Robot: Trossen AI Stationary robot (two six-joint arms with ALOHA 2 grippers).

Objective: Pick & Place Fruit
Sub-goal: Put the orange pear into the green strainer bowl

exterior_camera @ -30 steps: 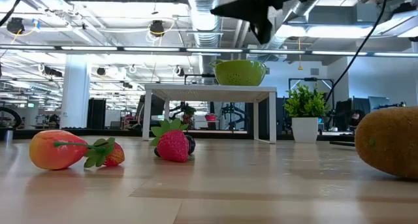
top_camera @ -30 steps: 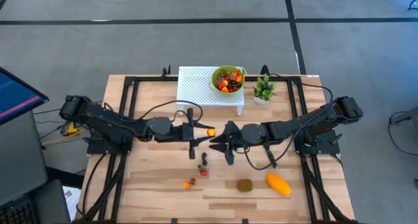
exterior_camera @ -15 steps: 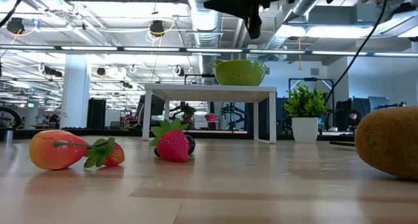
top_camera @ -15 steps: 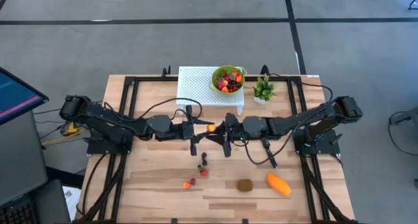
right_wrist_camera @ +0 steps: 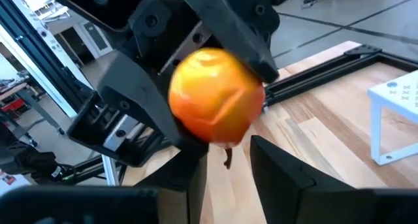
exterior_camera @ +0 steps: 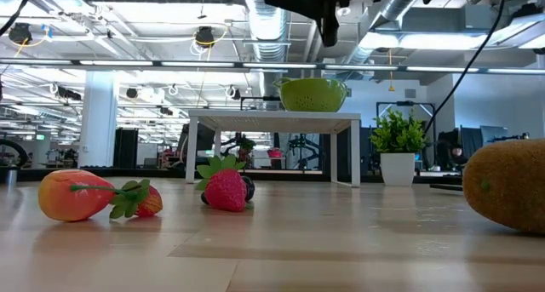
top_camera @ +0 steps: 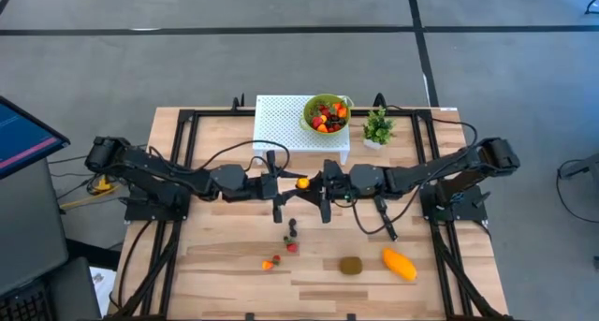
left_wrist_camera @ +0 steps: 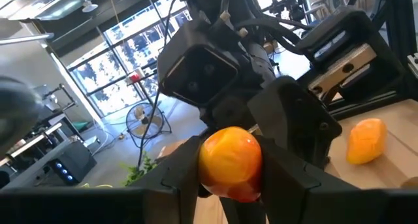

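Observation:
A small round orange fruit hangs above the middle of the table, and my left gripper is shut on it from the left. My right gripper faces it from the right. It is open, with its two fingers right at the fruit. On the table near the front lie a dark berry, a strawberry, a small orange and red pair, a brown kiwi and an orange-yellow mango. My left gripper pinches the orange fruit's two sides between its two fingers. It comes in level from the table's left, and the fruit is lifted clear of the table. My right gripper stands close around the fruit's far side; whether it touches I cannot tell.
A green bowl full of fruit stands on a white perforated stand at the far edge, with a small potted plant to its right. A slim black knife lies right of centre. Black frame rails run along both sides.
My right gripper has moved toward the table's far side and slightly up, and has closed in on the orange fruit. The left gripper has kept the fruit in place.

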